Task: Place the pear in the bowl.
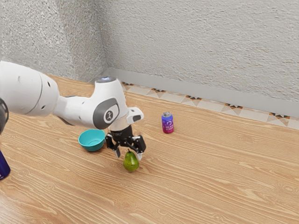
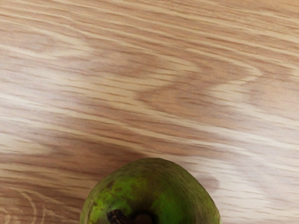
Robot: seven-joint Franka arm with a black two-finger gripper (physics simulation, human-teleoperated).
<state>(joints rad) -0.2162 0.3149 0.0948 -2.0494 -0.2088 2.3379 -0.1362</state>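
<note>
My black gripper [image 1: 128, 155] points down over the green pear [image 1: 131, 162] in the exterior view, its two fingers spread apart near the pear's top. The pear stands upright on the table with its stem up. From the wrist view, the pear [image 2: 154, 193] lies just under my hand, its dark stem visible. A teal bowl [image 1: 92, 140] rests on the table toward the exterior view's left of the gripper, with nothing seen inside it.
A blue and magenta can [image 1: 167, 123] stands on the wooden table [image 1: 215, 172], toward the exterior view's right of my hand. At the exterior view's left edge is part of a dark blue object [image 1: 3, 167]. A wall [image 1: 201, 46] runs behind the table.
</note>
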